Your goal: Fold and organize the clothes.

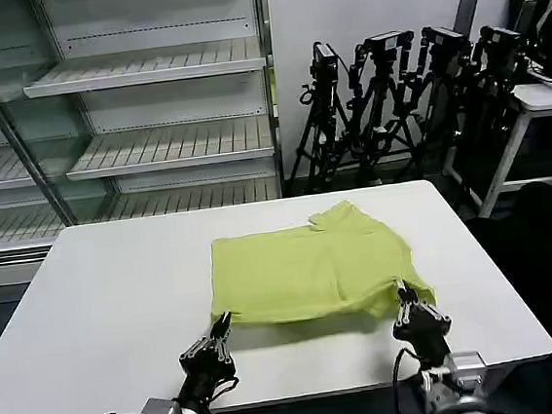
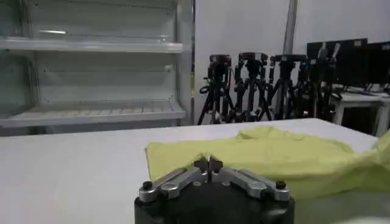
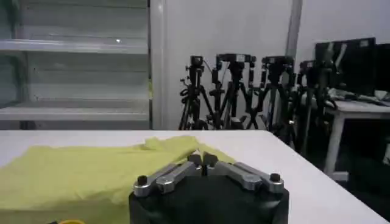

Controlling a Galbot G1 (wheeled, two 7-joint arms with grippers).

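— Where is the shirt point(image 1: 310, 270) found?
— It is spread, folded, on the white table point(image 1: 110, 311), around the middle, collar toward the right side.

— How are the tools placed?
— The left tool point(image 1: 221, 324) is held at the shirt's near left corner, fingertips pressed together. The right tool point(image 1: 403, 298) is set at the near right corner, also pressed together; whether cloth is pinched cannot be told.
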